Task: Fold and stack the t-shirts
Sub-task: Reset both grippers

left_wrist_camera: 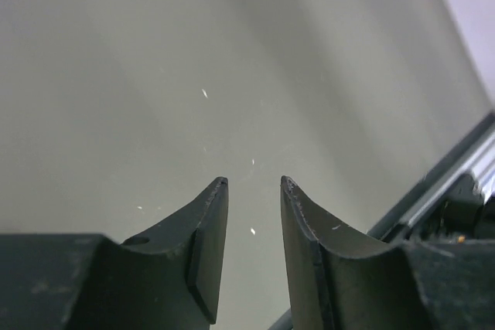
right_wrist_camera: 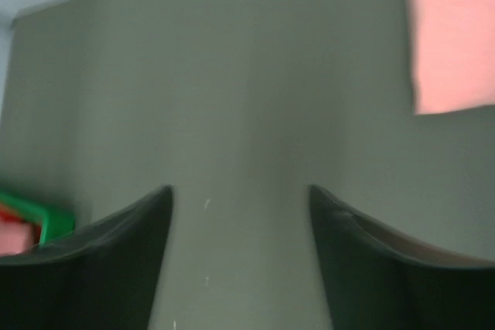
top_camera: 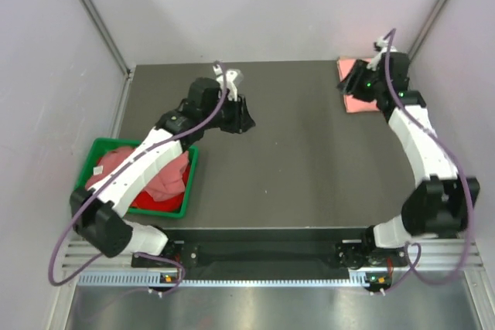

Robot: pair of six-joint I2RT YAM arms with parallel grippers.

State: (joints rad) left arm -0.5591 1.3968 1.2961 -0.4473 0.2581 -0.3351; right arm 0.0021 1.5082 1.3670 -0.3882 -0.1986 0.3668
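Hovering near the folded salmon-pink t-shirt (top_camera: 356,103) at the far-right corner of the table (top_camera: 309,168), the right gripper (right_wrist_camera: 240,191) gaped empty (the left gripper (left_wrist_camera: 254,182) too, mid-table). That placing looked finished; the next move called for fetching one of the t-shirts (top_camera: 166,179) from the green bin (top_camera: 190,183).

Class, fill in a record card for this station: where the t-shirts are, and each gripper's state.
Folded t-shirt: pink, far right corner of table
Other t-shirts: pink and red, heaped in green bin, near left
Left gripper: open, empty, over bare table
Right gripper: open, empty, by the folded t-shirt
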